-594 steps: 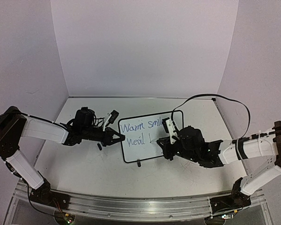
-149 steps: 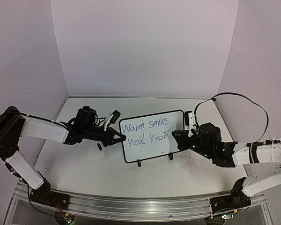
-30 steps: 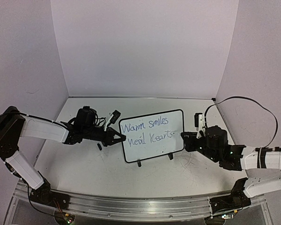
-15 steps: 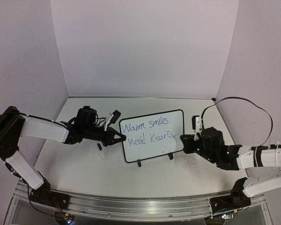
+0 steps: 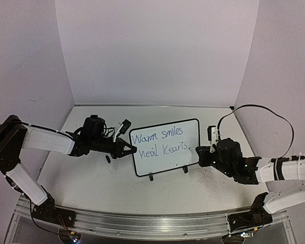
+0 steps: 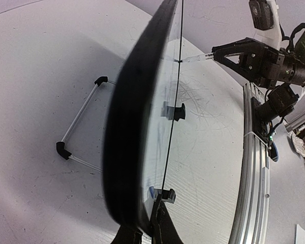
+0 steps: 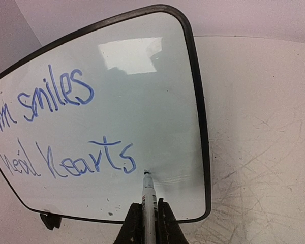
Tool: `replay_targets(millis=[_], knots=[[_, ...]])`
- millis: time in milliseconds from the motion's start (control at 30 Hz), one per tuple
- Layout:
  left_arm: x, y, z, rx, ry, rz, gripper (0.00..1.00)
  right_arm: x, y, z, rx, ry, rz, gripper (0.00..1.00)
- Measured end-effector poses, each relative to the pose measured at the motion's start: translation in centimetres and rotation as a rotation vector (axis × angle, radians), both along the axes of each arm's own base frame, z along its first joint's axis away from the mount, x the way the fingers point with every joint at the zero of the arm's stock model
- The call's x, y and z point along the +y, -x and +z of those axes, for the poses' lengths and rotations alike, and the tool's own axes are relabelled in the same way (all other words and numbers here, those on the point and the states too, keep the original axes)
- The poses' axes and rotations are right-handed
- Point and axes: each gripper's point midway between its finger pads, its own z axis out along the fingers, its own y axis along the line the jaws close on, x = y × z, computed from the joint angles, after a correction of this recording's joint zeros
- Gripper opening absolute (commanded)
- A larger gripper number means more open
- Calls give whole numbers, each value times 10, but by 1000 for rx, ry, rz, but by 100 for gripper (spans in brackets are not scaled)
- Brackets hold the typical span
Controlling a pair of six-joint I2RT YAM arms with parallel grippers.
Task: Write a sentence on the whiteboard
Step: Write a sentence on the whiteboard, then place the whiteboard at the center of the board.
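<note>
The whiteboard (image 5: 165,163) stands upright at mid-table on its small black feet (image 7: 51,219). The sentence (image 5: 157,136) is in blue on two lines; "smiles" and "hearts" (image 7: 86,160) are readable in the right wrist view. My left gripper (image 5: 131,149) is shut on the whiteboard's left edge, with the black frame (image 6: 137,117) seen edge-on between its fingers (image 6: 146,227). My right gripper (image 7: 148,204) is shut on a white marker (image 7: 149,195). The marker's tip touches the board just right of the final "s". In the top view the right gripper (image 5: 201,152) is at the board's right edge.
A wire prop (image 6: 79,122) with black end caps rests on the table behind the board. A small black piece (image 5: 108,159) lies on the tabletop below the left gripper. An aluminium rail (image 5: 152,221) runs along the near edge. Walls close in the back and both sides.
My right gripper has moved right across the board, bringing the marker tip onto the board after "hearts". The left gripper and the board have not moved.
</note>
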Motion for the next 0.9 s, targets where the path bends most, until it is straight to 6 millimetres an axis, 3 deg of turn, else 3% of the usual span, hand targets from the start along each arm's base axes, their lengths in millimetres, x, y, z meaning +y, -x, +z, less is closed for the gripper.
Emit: replay_targets(millis=[233,467,600,767,900], knots=[[0,-1,0,-1,-3,4,0,-11,14,57,-105,-98,28,0],[2,-2,-1,13,-28,25,5,-26,14,77,-151,-57,-19,0],[6,-4,-1,13,-54,59,21,-26,9,94,-184,-37,-28,0],[27,-21,-9,-12,-149,193,41,-24,7,105,-217,-16,-17,0],[44,-28,6,-41,-172,286,51,-24,8,105,-229,13,-3,0]])
